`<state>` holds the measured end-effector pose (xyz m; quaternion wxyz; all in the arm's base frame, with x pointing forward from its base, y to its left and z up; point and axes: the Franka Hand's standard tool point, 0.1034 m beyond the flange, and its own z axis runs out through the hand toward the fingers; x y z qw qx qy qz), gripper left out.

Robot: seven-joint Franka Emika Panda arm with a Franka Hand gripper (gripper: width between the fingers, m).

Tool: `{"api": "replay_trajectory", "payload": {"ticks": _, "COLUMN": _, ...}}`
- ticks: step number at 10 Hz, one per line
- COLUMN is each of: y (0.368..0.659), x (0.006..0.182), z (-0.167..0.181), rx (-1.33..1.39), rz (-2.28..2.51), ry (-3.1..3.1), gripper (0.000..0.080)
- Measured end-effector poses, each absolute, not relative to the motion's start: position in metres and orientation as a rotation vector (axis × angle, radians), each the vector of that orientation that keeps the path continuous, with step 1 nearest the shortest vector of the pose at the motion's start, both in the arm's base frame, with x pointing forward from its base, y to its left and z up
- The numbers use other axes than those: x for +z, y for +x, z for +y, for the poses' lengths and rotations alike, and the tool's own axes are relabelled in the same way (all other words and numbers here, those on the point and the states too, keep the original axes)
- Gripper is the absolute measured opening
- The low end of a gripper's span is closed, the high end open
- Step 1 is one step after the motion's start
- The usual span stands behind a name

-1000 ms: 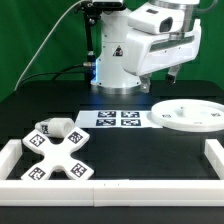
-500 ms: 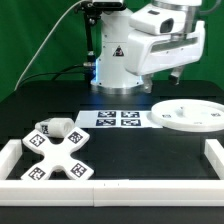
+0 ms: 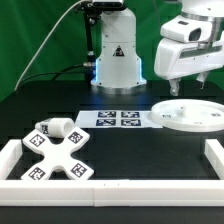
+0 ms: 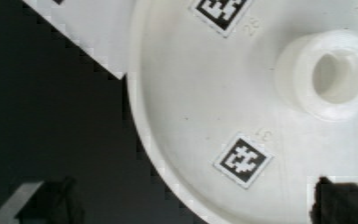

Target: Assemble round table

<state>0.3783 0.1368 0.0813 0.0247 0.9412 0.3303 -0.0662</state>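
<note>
We are judging the disc pickup in hand. The pincer (image 3: pixel 189 88) is hovering jaws apart, empty, above the round disc (image 3: pixel 195 118), which is lying flat on the surface (image 3: pixel 150 165) at the exterior view's right. Next move: descending to straddle its raised hub.

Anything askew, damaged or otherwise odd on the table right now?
Nothing stands out. Round disc and cross base lie flat, the short leg lies on its side next to the base, and no damage is visible. Claw is open above the disc.

The marker board (image 3: pixel 112 119) lies flat on the black table (image 3: pixel 140 155), behind a white rail (image 3: pixel 110 191).
</note>
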Motion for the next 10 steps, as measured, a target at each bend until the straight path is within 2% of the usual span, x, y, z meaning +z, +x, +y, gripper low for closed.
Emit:
{"api": "replay_trajectory", "payload": {"ticks": 2, "y": 0.376, "x": 0.078, "z": 0.137, "rx": -0.205, "rz": 0.995, "ry": 2.926, "gripper": 0.0649}}
{"api": "replay_trajectory", "payload": {"ticks": 7, "y": 0.333, "x": 0.025, "z": 0.165, "rx": -0.209, "rz": 0.863, "ry": 3.005, "gripper": 0.0649}}
{"api": "replay_trajectory", "payload": {"ticks": 10, "y": 0.322, "x": 0.011, "z": 0.177, "rx": -0.250, "rz": 0.823, "ry": 3.019, "gripper": 0.0649}}
